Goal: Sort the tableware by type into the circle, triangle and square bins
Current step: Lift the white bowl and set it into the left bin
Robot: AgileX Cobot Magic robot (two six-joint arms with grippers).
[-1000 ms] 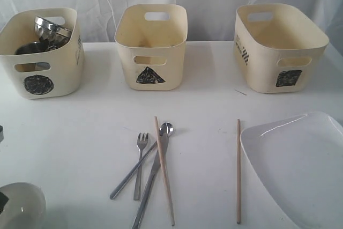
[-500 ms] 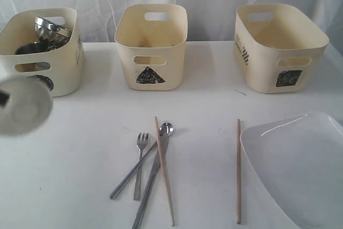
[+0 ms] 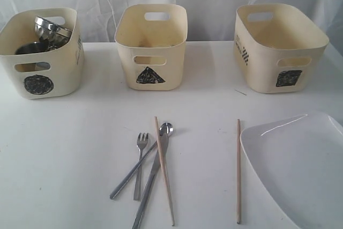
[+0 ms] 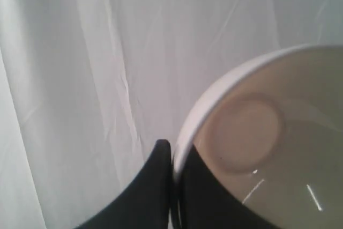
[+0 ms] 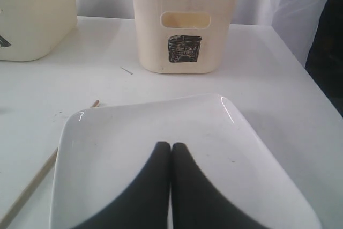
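In the left wrist view my left gripper (image 4: pixel 174 154) is shut on the rim of the small white bowl (image 4: pixel 268 148), held up against the white curtain; neither shows in the exterior view. The circle bin (image 3: pixel 40 52) holds shiny steel mugs and a bowl (image 3: pixel 51 29). The triangle bin (image 3: pixel 151 46) and the square bin (image 3: pixel 278 46) stand to its right. Fork (image 3: pixel 140 159), spoon (image 3: pixel 165 130), knife (image 3: pixel 150 186) and one chopstick (image 3: pixel 164 170) lie crossed at front centre. The other chopstick (image 3: pixel 238 170) lies beside the large white plate (image 3: pixel 300 164). My right gripper (image 5: pixel 171 146) is shut and empty over the plate (image 5: pixel 161 127).
A white curtain hangs behind the table (image 3: pixel 80 132). The square bin (image 5: pixel 185 25) stands beyond the plate in the right wrist view, and the table's right edge runs close past it. A tiny sliver (image 3: pixel 240 92) lies in front of the square bin.
The white bowl rose from the front left corner, passed in front of the circle bin and left the exterior view. The left gripper closed on its rim. The right arm stayed still.
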